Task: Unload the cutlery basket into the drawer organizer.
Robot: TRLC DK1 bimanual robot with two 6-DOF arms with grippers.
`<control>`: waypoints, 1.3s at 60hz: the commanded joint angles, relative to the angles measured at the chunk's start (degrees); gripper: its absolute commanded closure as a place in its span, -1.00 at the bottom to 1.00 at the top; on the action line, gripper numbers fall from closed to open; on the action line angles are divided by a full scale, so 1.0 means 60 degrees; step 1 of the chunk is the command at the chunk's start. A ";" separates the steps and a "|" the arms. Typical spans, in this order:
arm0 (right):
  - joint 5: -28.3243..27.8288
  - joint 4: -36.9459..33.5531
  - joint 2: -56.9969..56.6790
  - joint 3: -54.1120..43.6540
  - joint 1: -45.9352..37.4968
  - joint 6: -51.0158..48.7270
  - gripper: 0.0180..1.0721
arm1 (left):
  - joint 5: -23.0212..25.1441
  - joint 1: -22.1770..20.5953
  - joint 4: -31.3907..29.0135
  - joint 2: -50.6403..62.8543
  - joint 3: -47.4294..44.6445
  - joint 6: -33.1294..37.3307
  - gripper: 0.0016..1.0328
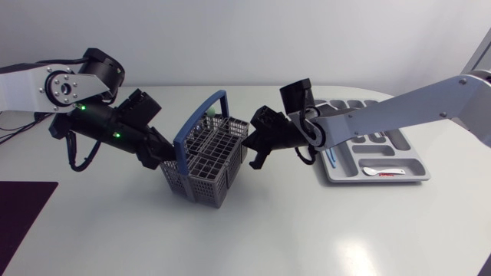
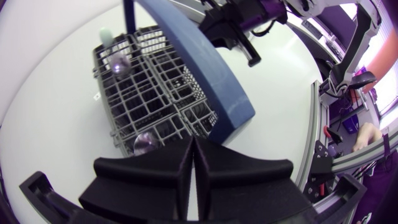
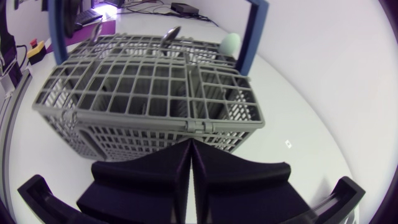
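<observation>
Your left gripper (image 2: 193, 146) has its two black wedge fingers clenched flat together with nothing between them. The tips sit right at one end of the grey grid-walled plastic cutlery basket (image 2: 155, 93), by the foot of its blue arched handle (image 2: 205, 68). You cannot tell whether they touch it. Your right gripper (image 3: 190, 149) is likewise closed on nothing, with its tips just beside one long wall of the basket. The basket stands on the white table (image 1: 307, 230) between your two arms, near the middle, and neither arm holds it.

My judgement is that the unloading is started but far from finished. The grey plastic drawer organizer (image 1: 418, 170) lies well apart from the basket, on your right. It already has a white utensil with a red mark (image 1: 383, 171) in its near cross compartment. A slim pale-blue piece (image 1: 331, 156) lies in a lengthwise slot on the side nearest the basket. The basket holds at least two shiny metal spoons (image 2: 118, 62) and a piece with a pale green rounded end (image 3: 231, 43). More may be hidden behind the grid.

The basket sits upright with its open side up. Its long axis seems to follow the handle, skewed to the table edges and running from near-left to far-right in the head view. The cutlery stands on end with the spoon bowls up, so each piece should lift straight up and then need laying flat. The white utensil lies crosswise to the organizer's long slots.
</observation>
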 commanded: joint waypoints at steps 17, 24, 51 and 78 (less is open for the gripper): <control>0.0677 0.0474 -0.0267 0.0675 -0.0704 0.0421 0.83 | -0.0084 -0.1989 0.0706 -0.0080 -0.0324 -0.1465 0.94; 0.0384 0.0123 -0.1981 -0.0468 -0.0909 0.0480 0.70 | -0.0070 -0.0861 0.0706 -0.0578 0.0057 -0.1465 0.94; -0.1550 -0.3627 -0.5790 -0.2651 -0.0103 0.0231 0.76 | -0.0231 0.1043 0.1102 -0.0153 0.0247 -0.1069 0.84; -0.1784 -0.4052 -0.5248 -0.3383 0.1640 -0.0062 0.78 | -0.0157 0.0560 0.2728 0.2381 0.1785 -0.1626 0.86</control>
